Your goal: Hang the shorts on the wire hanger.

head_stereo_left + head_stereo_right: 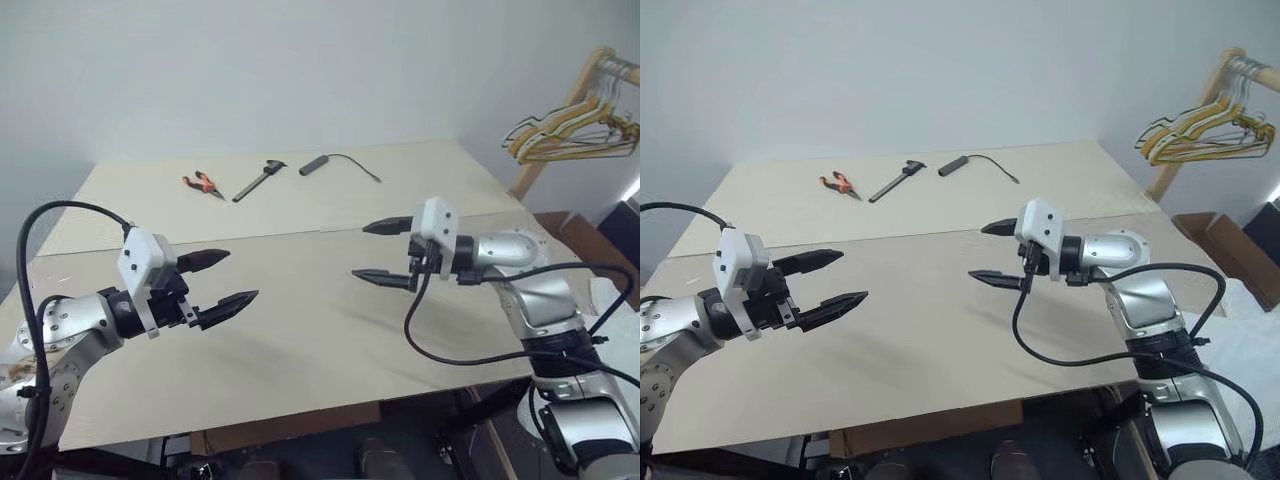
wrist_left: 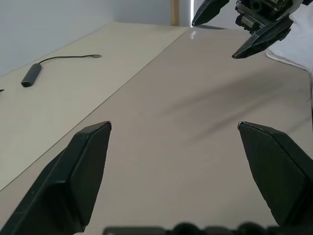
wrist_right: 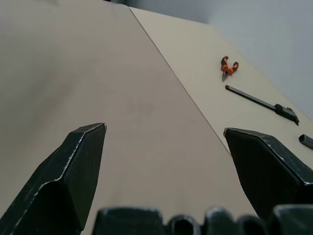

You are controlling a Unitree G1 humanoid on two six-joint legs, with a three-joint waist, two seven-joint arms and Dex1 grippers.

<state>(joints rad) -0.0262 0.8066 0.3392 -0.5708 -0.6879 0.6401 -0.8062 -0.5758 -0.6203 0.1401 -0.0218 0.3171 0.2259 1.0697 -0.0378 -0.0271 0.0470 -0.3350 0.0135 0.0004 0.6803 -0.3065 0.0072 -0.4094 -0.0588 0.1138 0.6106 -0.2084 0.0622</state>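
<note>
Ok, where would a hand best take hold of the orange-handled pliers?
Probably across the two orange handles of the pliers, coming down from above: they lie flat on the table, and the handles look like their thickest part.

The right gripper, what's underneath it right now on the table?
Under the right gripper, whose jaws stand open and hold nothing, lies bare table with the gripper's faint shadow. The pliers and caliper lie at the far side. The arm hides the table edge behind it.

Left hand [image 2: 173,142] wide apart above bare table [image 2: 161,112], right hand [image 2: 215,32] opposite, likewise spread.
</note>
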